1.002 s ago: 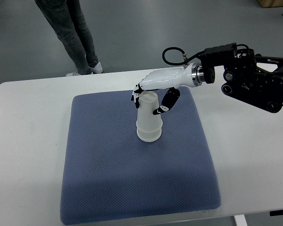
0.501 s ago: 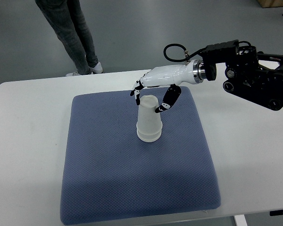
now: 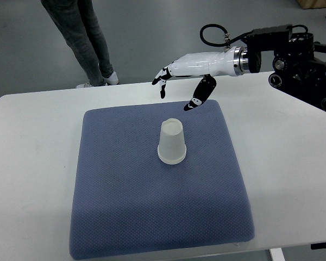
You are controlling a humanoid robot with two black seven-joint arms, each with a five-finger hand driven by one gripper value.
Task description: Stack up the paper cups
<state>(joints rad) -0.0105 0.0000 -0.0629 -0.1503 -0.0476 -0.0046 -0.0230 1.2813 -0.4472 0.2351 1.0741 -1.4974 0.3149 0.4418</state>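
Observation:
A white paper cup stack [image 3: 171, 141] stands upside down near the middle of the blue mat [image 3: 152, 206]. My right hand [image 3: 178, 91] hovers above and behind it, clear of the cup, with its white palm and black-tipped fingers [image 3: 163, 87] spread and holding nothing. Its arm reaches in from the right edge. My left arm does not show.
The mat lies on a white table [image 3: 288, 179]. A person's legs [image 3: 84, 38] in grey jeans stand on the floor beyond the table's far edge, at the upper left.
My right hand has let go of the top cup and risen up and back toward the far right. The cup stack stays where it was.

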